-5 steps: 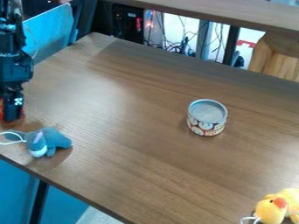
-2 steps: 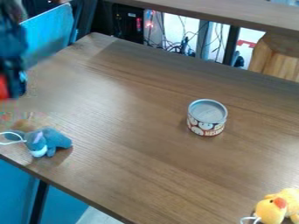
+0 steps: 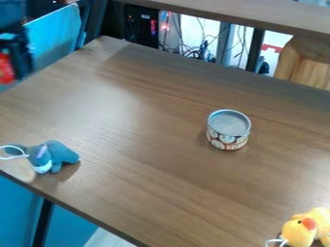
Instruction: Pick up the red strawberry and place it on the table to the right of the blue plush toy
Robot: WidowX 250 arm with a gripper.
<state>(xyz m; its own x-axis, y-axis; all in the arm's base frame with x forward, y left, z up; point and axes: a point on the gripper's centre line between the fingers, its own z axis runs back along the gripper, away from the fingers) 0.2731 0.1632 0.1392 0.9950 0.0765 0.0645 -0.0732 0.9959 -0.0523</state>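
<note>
At the upper left edge, the black gripper hangs above the table's left side, partly cut off by the view's edge. It is shut on a red object, of which only a part shows. Lower down, a blue-grey plush donkey with a white loop lies near the table's front left edge, apart from the gripper. A round tin can with a silver lid and a patterned side stands upright right of the middle. In the bottom right corner sits a yellow plush duck with an orange beak.
The brown wooden table slants across the view. A raised wooden ledge runs along the back. Behind it are cables and metal posts, with a light wooden piece at the right.
The gripper has risen from low over the table's left side, and the red object has come up with it. The donkey, can and duck have stayed where they were.
</note>
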